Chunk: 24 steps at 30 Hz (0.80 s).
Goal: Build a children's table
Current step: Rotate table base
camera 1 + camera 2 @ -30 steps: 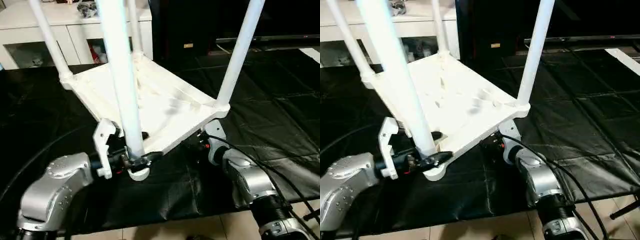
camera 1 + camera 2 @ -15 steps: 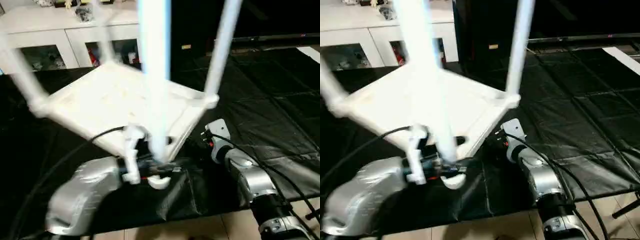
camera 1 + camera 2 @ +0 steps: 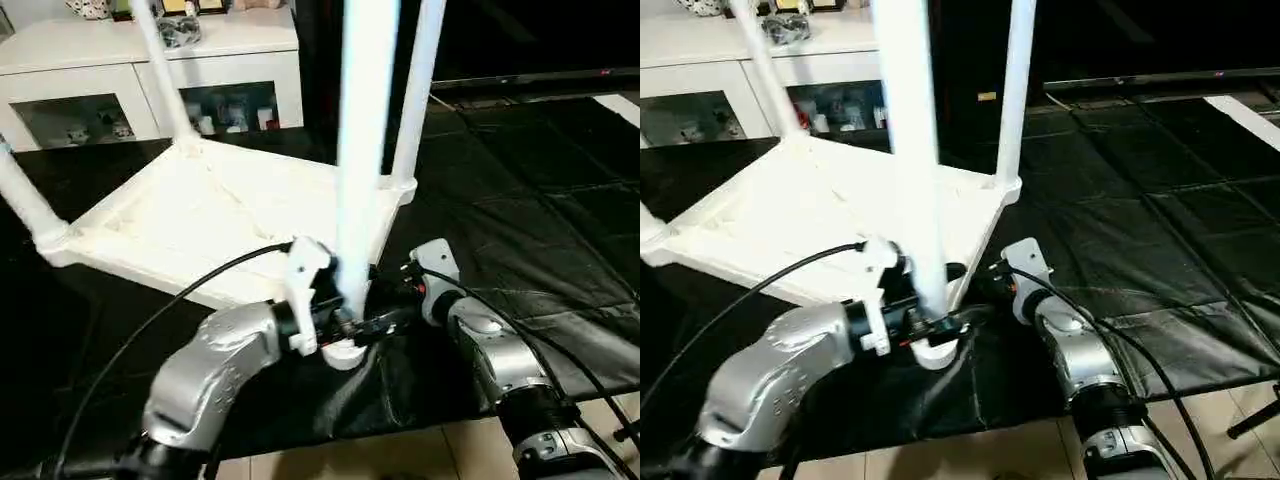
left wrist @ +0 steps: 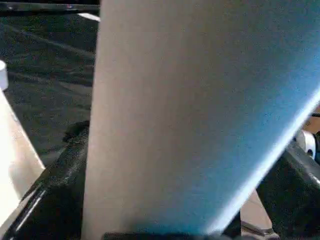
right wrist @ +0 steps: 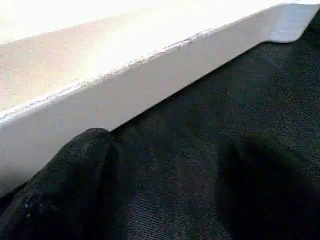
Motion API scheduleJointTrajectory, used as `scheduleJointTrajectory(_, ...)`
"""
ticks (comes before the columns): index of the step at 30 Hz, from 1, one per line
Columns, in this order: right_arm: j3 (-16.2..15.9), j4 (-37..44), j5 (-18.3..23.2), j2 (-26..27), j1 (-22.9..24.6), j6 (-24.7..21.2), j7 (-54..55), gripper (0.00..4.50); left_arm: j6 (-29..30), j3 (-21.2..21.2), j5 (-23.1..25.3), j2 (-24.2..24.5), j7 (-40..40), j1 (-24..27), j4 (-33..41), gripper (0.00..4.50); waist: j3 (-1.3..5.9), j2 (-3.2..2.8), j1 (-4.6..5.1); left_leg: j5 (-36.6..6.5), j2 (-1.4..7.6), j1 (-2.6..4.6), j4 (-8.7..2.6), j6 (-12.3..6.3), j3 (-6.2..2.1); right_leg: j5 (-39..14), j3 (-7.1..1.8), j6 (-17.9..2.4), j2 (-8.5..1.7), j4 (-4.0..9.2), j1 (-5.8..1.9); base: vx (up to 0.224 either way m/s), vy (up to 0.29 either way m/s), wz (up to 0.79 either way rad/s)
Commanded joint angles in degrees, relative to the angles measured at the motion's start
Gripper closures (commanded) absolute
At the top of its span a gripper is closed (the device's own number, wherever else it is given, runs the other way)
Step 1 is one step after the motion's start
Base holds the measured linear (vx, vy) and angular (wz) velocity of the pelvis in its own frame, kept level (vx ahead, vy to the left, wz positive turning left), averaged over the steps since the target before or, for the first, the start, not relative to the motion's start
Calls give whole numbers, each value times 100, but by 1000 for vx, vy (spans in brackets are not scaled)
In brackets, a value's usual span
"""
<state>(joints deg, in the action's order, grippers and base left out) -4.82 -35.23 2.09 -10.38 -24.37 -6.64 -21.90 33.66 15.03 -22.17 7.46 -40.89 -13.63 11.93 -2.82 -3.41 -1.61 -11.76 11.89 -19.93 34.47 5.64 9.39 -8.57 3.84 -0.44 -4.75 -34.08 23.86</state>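
Observation:
The children's table (image 3: 200, 210) lies upside down on a black mat, its four white legs pointing up. My left gripper (image 3: 345, 325) is shut on the nearest leg (image 3: 365, 150) just above its corner socket (image 3: 342, 355). In the left wrist view that leg (image 4: 200, 115) stands between the black fingers (image 4: 50, 195). My right gripper (image 3: 400, 290) sits low beside the same corner, just to the right of the leg. In the right wrist view the table's edge (image 5: 125, 95) runs just beyond the open fingers (image 5: 60, 190), with only mat between them.
A white cabinet (image 3: 120, 60) with glass doors stands behind the table. The black mat (image 3: 520, 200) spreads to the right and ends at tiled floor (image 3: 400, 460) near me. Cables trail from both forearms. Dark furniture (image 3: 520, 40) lines the back right.
My left arm has swung right with the leg in its grip, turning the table so the near corner now sits close to my right gripper.

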Motion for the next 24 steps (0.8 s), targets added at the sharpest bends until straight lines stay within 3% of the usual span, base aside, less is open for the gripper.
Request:
scheduleJointTrajectory(1,-243,-166,-49,254,-90,9,-185,0,-30,396,32,-176,-29,-169,-45,4,346,62,-25,-1663,-20,-77,-426,-220,24,-2350,-111,-852,-180,501,-332,0,0,0)
scheduleJointTrajectory(5,-236,-360,-100,318,-203,111,-144,0,-150,488,87,-329,13,-307,-238,4,344,33,-36,-1632,-21,-75,-426,-241,23,-2438,-115,-859,-195,496,-324,0,0,0)
scheduleJointTrajectory(6,-236,-360,-100,318,-203,111,-144,0,-150,488,87,-329,13,-307,-238,4,341,51,-36,-1614,-23,-78,-424,-248,27,-2439,-115,-850,-192,496,-325,0,0,0)
scheduleJointTrajectory(7,-228,-407,-104,346,-240,128,-123,0,-179,484,96,-343,9,-340,-281,4,343,127,-29,-1586,-22,-83,-422,-269,37,-2454,-118,-838,-190,506,-324,0,0,0)
scheduleJointTrajectory(9,-227,-513,-112,415,-329,159,-83,0,-248,471,134,-355,-14,-429,-384,4,343,99,-25,-1501,-18,-91,-422,-270,30,-2537,-116,-810,-206,497,-321,0,0,0)
scheduleJointTrajectory(10,-221,-652,-137,446,-423,217,-51,0,-337,459,202,-416,5,-508,-511,4,338,234,-5,-1462,-14,-101,-418,-296,43,-2544,-122,-782,-199,506,-315,0,0,0)
scheduleJointTrajectory(11,-221,-657,-138,446,-427,218,-50,0,-340,459,204,-418,6,-511,-516,4,349,184,-23,-1433,-19,-93,-416,-294,34,-2549,-126,-792,-213,481,-317,0,0,0)
scheduleJointTrajectory(12,-215,-710,-145,452,-462,236,-40,0,-372,458,230,-441,17,-536,-559,4,337,203,-7,-1438,-8,-87,-417,-293,46,-2570,-128,-774,-204,503,-299,0,0,0)
scheduleJointTrajectory(13,-215,-710,-145,452,-462,236,-40,0,-372,458,230,-441,17,-536,-559,4,340,178,-15,-1451,-10,-81,-418,-285,39,-2575,-127,-776,-207,490,-299,0,0,0)
scheduleJointTrajectory(14,-196,-788,-152,459,-511,256,-2,0,-425,460,257,-478,19,-564,-609,4,345,292,12,-1404,-1,-100,-417,-294,51,-2501,-131,-762,-200,493,-308,0,0,0)
scheduleJointTrajectory(15,-176,-865,-176,480,-557,278,35,0,-483,453,267,-492,11,-582,-653,4,351,362,14,-1350,-8,-116,-412,-313,53,-2487,-134,-743,-199,469,-322,0,0,0)
scheduleJointTrajectory(16,-176,-865,-176,480,-557,278,35,0,-483,453,267,-492,11,-582,-653,4,355,297,-14,-1317,-9,-100,-415,-305,43,-2503,-140,-752,-219,453,-313,0,0,0)
scheduleJointTrajectory(17,-149,-991,-207,511,-654,321,44,0,-594,434,300,-559,70,-634,-755,4,350,341,21,-1303,11,-107,-415,-285,54,-2442,-144,-764,-216,475,-293,0,0,0)
scheduleJointTrajectory(24,-95,-1345,-241,512,-858,476,58,0,-850,319,371,-743,193,-754,-962,4,356,411,36,-1289,32,-96,-420,-284,62,-1983,-164,-948,-223,423,-311,0,0,0)
